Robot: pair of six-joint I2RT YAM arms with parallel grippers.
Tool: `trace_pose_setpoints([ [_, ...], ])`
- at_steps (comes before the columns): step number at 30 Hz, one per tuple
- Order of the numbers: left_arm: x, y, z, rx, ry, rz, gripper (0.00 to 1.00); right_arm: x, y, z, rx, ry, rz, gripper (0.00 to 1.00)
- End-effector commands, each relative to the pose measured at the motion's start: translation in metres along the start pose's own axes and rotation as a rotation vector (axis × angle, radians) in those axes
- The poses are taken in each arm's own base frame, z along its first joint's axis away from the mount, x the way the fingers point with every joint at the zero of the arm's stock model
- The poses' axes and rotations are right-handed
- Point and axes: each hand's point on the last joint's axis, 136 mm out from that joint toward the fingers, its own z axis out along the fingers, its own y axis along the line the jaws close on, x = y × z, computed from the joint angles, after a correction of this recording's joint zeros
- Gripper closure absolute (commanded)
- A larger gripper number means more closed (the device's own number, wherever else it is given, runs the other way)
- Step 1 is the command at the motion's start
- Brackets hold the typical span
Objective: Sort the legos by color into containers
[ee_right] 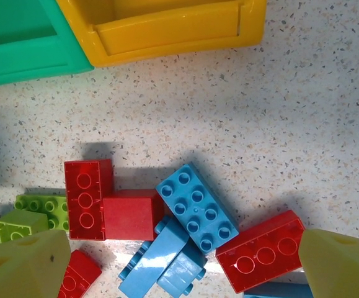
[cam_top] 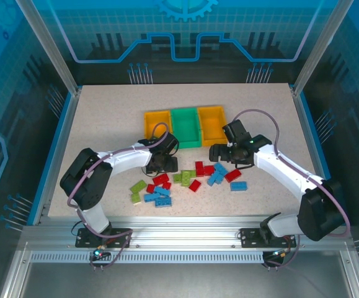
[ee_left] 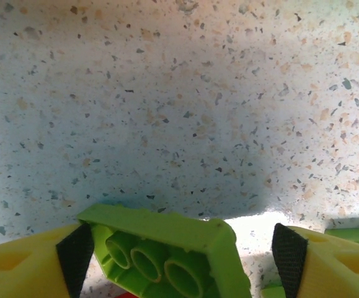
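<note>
**A:** The left gripper (ee_left: 182, 257) is low over the table (ee_left: 179, 93), jaws wide. A lime brick (ee_left: 167, 245) lies between them with its underside tubes facing the wrist camera. It touches the left pad (ee_left: 75, 254), and there's bare table between it and the right one.

**B:** So nothing's clamped. That brick looks tilted to me.

**A:** To me too, and that's the danger. Close on a slanted brick and it may pivot or squirt out instead of seating flat.

**B:** The right gripper (ee_right: 179, 267) hangs over the pile, spread wide as well, holding nothing. Below it a blue brick (ee_right: 196, 208) sits on other blues, with a red brick (ee_right: 261, 249) just beside it.

**A:** Crowded spot. Drop in there and a finger could land on a neighbour, or the jaws could pinch two colours at once.

**B:** Where are the bins?

**A:** From above they stand in a row beyond the pile: orange bin (cam_top: 157, 121), green bin (cam_top: 185, 126), second orange bin (cam_top: 211, 122). The legos (cam_top: 160, 198) lie loose on the table between that row and the arm bases, colours mixed.

**B:** Both wrists are near each other, just in front of the bins.

**A:** Yes. If both go for the bins together, the arms could knock each other. One could also clip a bin wall and shove the row.
</note>
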Motion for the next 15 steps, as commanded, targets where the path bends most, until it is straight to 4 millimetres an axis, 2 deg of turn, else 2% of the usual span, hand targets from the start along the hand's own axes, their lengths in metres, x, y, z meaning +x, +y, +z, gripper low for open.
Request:
trace_pose_setpoints([
  [1,-0.0025,-0.0013,-0.0056,-0.017,-0.01,0.035,0.29,0.0011,-0.0011,-0.0016,-0.01,0.006,0.006,0.03],
  [6,-0.0028,-0.0024,-0.0003,-0.019,-0.007,0.027,0.47,0.0022,-0.0046,-0.0058,0.003,0.001,-0.002,0.03],
  [10,-0.0063,-0.0031,-0.0034,-0.024,-0.015,0.036,0.47,0.003,-0.0059,-0.0077,0.001,-0.006,0.001,0.03],
  [15,-0.0085,-0.0025,-0.0061,-0.027,-0.025,0.039,0.6,0.0042,-0.0052,-0.0051,-0.005,0.001,0.008,0.03],
])
